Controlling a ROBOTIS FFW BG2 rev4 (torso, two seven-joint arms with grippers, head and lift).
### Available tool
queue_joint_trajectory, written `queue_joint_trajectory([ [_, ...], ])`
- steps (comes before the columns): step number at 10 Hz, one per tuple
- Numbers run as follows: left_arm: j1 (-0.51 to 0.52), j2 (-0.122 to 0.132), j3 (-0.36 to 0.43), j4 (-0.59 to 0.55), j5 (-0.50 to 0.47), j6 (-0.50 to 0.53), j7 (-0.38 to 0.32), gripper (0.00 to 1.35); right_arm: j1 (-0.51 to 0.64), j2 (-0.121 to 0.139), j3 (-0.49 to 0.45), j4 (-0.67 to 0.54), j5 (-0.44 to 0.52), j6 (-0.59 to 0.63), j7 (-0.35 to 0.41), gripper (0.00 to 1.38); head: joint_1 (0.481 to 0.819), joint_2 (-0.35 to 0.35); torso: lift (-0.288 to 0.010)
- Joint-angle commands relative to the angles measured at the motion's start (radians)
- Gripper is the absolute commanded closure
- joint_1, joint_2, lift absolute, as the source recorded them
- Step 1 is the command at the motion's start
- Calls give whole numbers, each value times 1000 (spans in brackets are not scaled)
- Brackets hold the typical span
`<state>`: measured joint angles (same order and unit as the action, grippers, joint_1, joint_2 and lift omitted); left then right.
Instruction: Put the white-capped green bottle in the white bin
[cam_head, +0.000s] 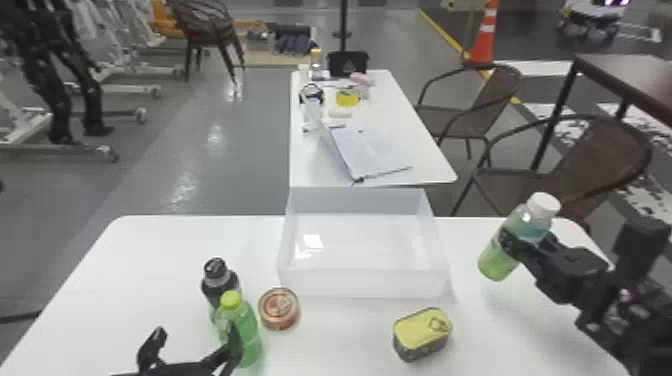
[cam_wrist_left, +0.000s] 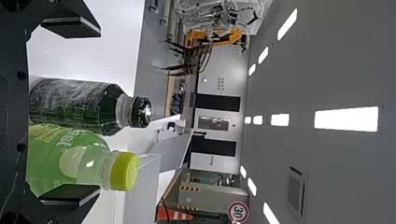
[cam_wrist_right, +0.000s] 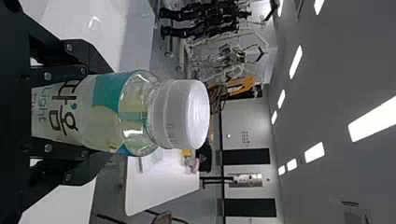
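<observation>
Nearest, at the bottom of the head view, the left gripper (cam_head: 195, 329) holds nothing, its black jaws spread wide with a slim green plastic bottle with a yellow cap (cam_head: 246, 337) close by its right-hand jaw; whether they touch, I cannot tell. Just behind that bottle stands a dark bottle with a black cap (cam_head: 215, 287), and beside the pair sits a round, flat red-and-gold tin (cam_head: 279, 308). Across to the right, on the same white, round-cornered counter (cam_head: 150, 260), lies a rectangular can with a yellow pull-tab lid (cam_head: 422, 330). Beyond it at the right, the right gripper (cam_head: 520, 242) has its jaws closed on the white-capped green bottle (cam_head: 495, 262), gripping it around the label. The bottle is tilted, cap up and leaning rightward, held above the counter to the right of the bin, outside it. The translucent white rectangular bin (cam_head: 365, 284) sits toward the counter's far edge, open at the top. Past that edge, a second long white counter (cam_head: 425, 162) carries an open silver laptop (cam_head: 372, 152) and, farther back, a black box (cam_head: 348, 63). Brown wicker chairs (cam_head: 585, 165) stand to its right, with an orange-and-white traffic cone (cam_head: 483, 45) behind them.
</observation>
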<state>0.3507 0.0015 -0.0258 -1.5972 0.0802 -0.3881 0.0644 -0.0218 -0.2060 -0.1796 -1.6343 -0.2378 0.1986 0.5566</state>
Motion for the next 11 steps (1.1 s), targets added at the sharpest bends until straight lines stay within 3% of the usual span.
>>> queue_joint_trajectory([
  [1, -6, -4, -5, 6, 4, 0, 0, 125, -53, -9, 71, 1, -40, -1, -6, 852, 549, 0, -100],
  [5, -7, -4, -8, 14, 19, -2, 0, 125, -187, -18, 207, 197, -84, -131, 3, 852, 549, 0, -100],
  [8, -7, -4, -8, 16, 27, -6, 0, 125, -310, 19, 266, 449, -107, -243, 71, 852, 549, 0, -100],
  [11, -7, -4, -11, 16, 30, -3, 0, 125, -415, 31, 290, 559, -49, -242, 77, 852, 549, 0, -100],
])
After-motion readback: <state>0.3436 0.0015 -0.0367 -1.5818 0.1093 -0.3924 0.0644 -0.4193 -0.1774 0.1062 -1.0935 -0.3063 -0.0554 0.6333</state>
